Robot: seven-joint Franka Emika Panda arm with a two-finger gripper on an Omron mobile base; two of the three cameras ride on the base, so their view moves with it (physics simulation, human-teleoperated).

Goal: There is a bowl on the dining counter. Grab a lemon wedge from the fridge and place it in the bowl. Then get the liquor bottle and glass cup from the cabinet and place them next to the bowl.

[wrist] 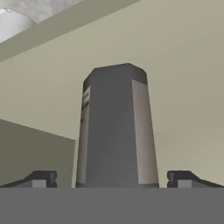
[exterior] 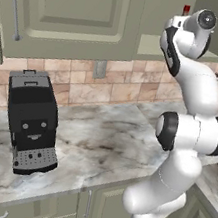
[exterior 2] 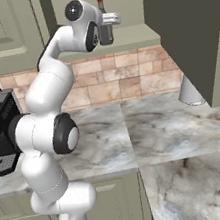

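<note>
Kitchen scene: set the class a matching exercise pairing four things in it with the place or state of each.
Things:
1. liquor bottle
2. coffee machine
3. end effector
4. cabinet door

Places or states:
a. swung open
b. on the marble counter, by the tiled wall
c. on the cabinet shelf
d. open, one tip on each side of the bottle

Pairs: 1-c, 2-b, 3-d, 4-a

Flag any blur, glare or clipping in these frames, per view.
Hand view: liquor bottle soft-edged, flat-shaded and cut off at the bottom, open gripper fingertips either side. Right base view: bottle sharp, red-capped; open cabinet door reads dark. Left base view: even light, no glare; coffee machine crisp.
</note>
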